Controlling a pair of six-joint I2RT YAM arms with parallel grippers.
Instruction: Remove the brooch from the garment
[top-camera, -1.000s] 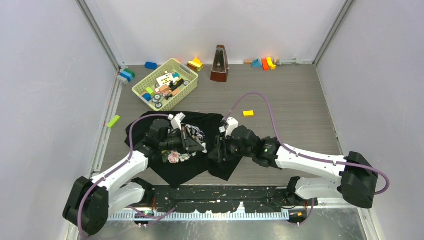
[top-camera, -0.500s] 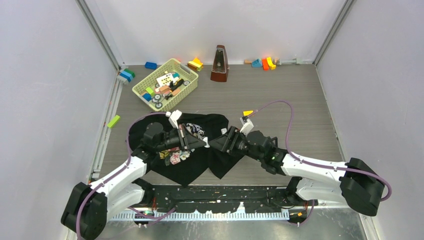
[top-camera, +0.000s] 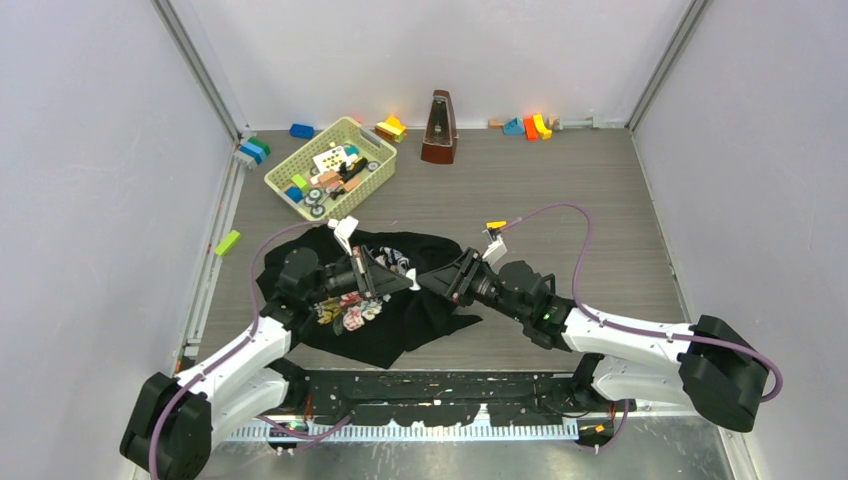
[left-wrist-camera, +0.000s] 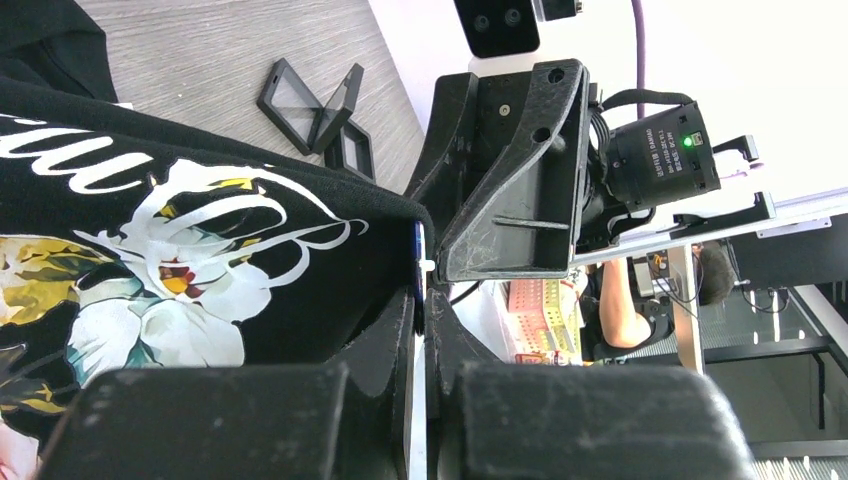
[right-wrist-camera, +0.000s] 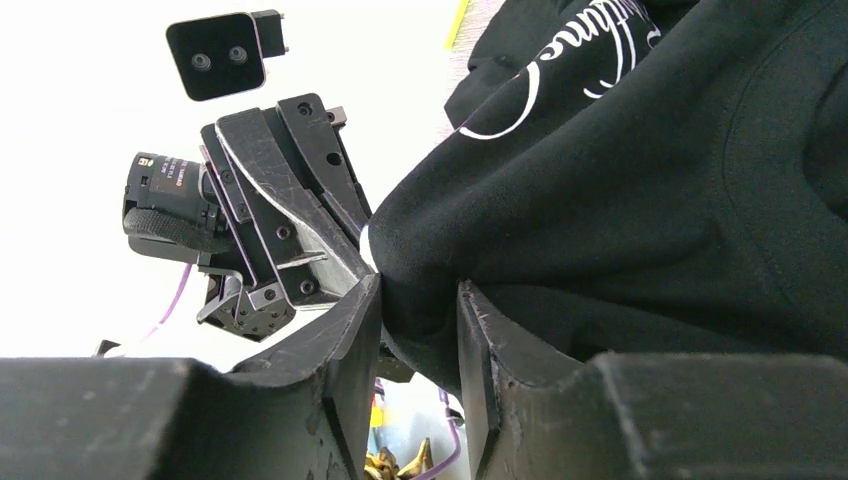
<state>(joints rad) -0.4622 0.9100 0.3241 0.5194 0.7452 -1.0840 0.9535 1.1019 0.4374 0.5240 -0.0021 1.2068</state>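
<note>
A grey wood-grain bench (top-camera: 600, 200) carries a pale green basket (top-camera: 362, 192) at the back left, filled with small wheels, a white dotted card and coloured bits. A brown metronome (top-camera: 438, 128) stands upright to the right of it, near the back wall. Between the two lie yellow and orange blocks (top-camera: 390, 127). More blocks (top-camera: 528, 126) sit along the back right. A blue block (top-camera: 301, 130) lies behind the basket, and a green block (top-camera: 227, 242) by the left rail. One yellow block (top-camera: 495, 224) lies mid-bench. The left wrist view shows black square boxes (left-wrist-camera: 290, 95) close together on the bench.
</note>
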